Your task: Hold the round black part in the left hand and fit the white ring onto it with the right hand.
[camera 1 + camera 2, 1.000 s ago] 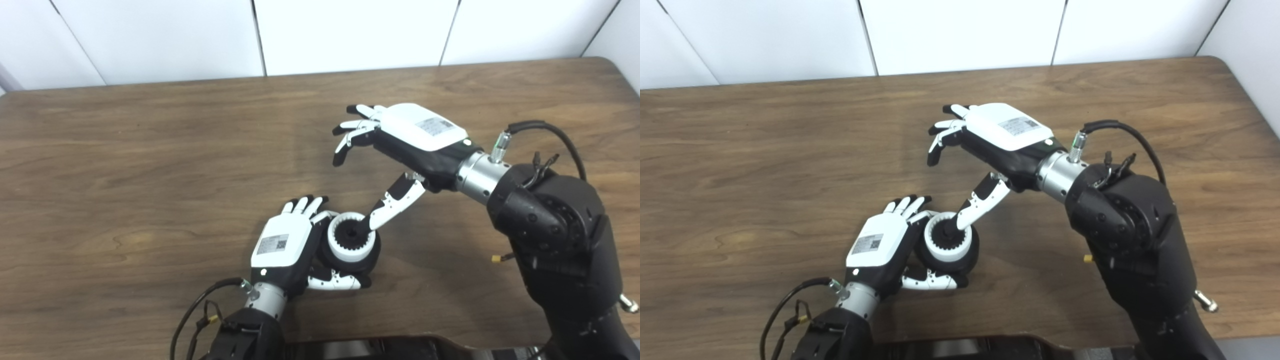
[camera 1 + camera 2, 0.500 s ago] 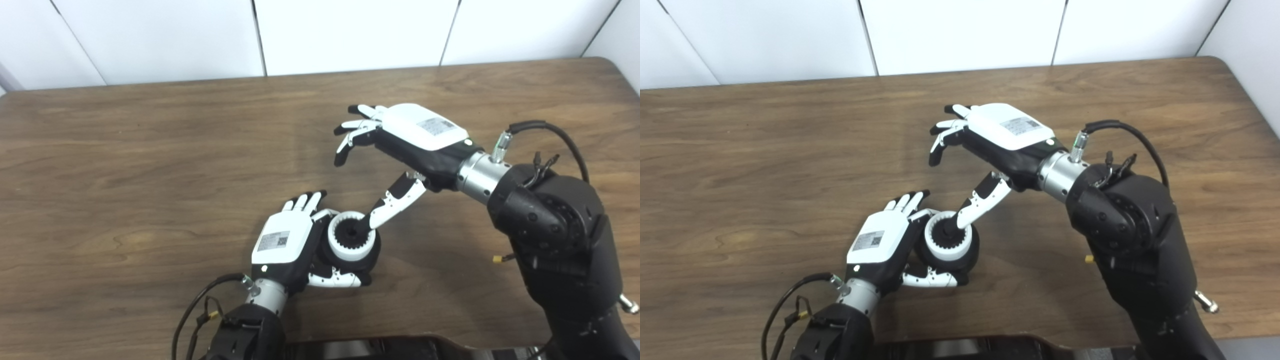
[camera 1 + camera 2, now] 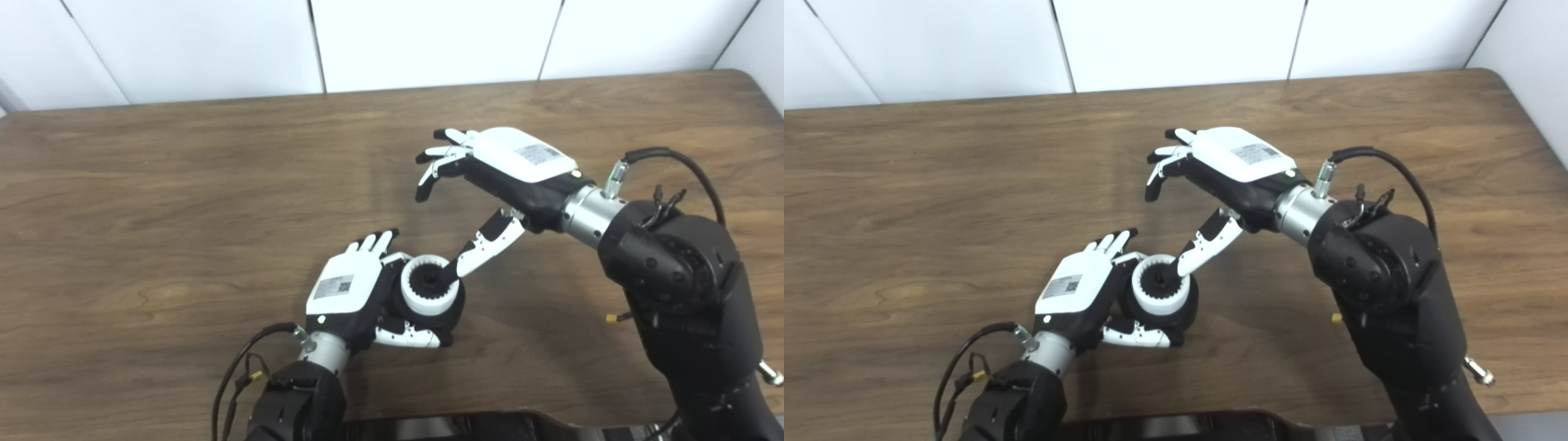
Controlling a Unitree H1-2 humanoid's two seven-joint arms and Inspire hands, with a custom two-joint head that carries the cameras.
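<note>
on a brown wooden desk [image 3: 153, 184], white ring [image 3: 429, 285] seated atop round black part [image 3: 450, 309].
left hand [image 3: 349, 291] gripping the part; right hand [image 3: 508, 165] open, thumb tip touching the ring.

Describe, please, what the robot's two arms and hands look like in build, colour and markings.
Both the left hand and the right hand have white back plates bearing small printed code labels, black palms, and white fingers with black tips. Silver metal wrists join bulky black arms, and a black cable loops beside each wrist.
</note>
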